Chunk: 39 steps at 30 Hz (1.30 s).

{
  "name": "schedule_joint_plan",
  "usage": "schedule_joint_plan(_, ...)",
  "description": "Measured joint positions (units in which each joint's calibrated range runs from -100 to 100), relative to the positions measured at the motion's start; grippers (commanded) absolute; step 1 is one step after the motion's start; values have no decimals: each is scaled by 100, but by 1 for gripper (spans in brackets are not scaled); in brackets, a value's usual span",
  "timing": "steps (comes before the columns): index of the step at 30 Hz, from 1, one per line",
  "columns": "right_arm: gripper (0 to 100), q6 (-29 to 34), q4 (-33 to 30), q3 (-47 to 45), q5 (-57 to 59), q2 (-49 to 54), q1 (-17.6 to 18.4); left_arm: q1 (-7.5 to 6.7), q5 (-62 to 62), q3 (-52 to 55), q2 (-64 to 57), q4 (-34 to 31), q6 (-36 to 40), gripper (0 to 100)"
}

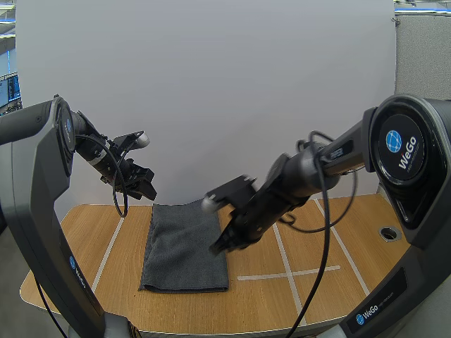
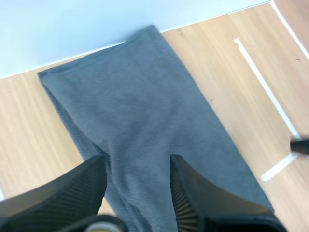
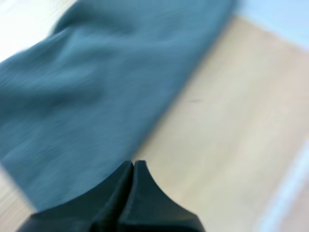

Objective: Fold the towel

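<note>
Towel folded lengthwise on tabletop, two robot arms over it

A dark grey towel lies flat on a light wooden tabletop, left of the middle. It is folded into a long, narrow strip, with one short end at the far edge of the tabletop and the other pointing toward the near edge. The cloth looks smooth, with a doubled layer visible along its left long side in the left wrist view.

The left end effector hangs in the air above the far left corner of the towel, clear of the cloth. Its two black fingers are spread apart with the ribbed inner faces turned toward each other (nothing is between them), and the towel stretches away below.

The right end effector reaches in low from the right, at the towel's right long side about halfway along. Its fingers are pressed together into one dark wedge and grip nothing. The tip sits over the line where grey cloth meets bare wood; whether it touches the towel cannot be told.

White tape lines form a cross on the tabletop to the right of the towel.
</note>
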State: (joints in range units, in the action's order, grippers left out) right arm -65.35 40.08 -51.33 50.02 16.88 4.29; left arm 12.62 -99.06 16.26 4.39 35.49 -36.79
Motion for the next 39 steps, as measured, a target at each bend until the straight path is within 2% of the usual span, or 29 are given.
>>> schedule_joint_plan(3, 0, -193, 446, 438, 256, -128, -408, 0, -16, 84, -149, 12, -31, 68)
schedule_joint_plan(6, 0, -329, 890, 947, 935, -467, -656, 0, -16, 109, -270, 21, -34, 68)
schedule_joint_plan(7, 3, -349, 972, 1078, 1039, -582, -694, 0, -16, 126, -342, 33, -34, 68)
schedule_joint_plan(11, 35, -454, 1283, 1621, 1352, -1250, -740, 0, -16, 228, -1002, 44, -43, 68)
schedule_joint_plan(13, 46, -610, 1479, 1811, 1404, -1516, -740, 0, -16, 245, -1222, 54, -32, 68)
schedule_joint_plan(18, 64, -1041, 2088, 2461, 1614, -2491, -740, 0, -16, 278, -1701, 54, 118, 68)
schedule_joint_plan(22, 78, -1101, 2458, 3127, 2172, -3254, -740, 0, -16, 440, -1913, 97, 185, 68)
schedule_joint_plan(29, 97, -1141, 2811, 3737, 2471, -4064, -662, 0, -28, 725, -1983, 187, 222, 68)
schedule_joint_plan(31, 100, -1150, 2834, 3794, 2426, -4192, -600, 0, -49, 740, -1983, 187, 237, 68)
schedule_joint_plan(39, 100, -1339, 2948, 3831, 1680, -4362, -243, 0, -68, 740, -2109, 192, 336, 68)
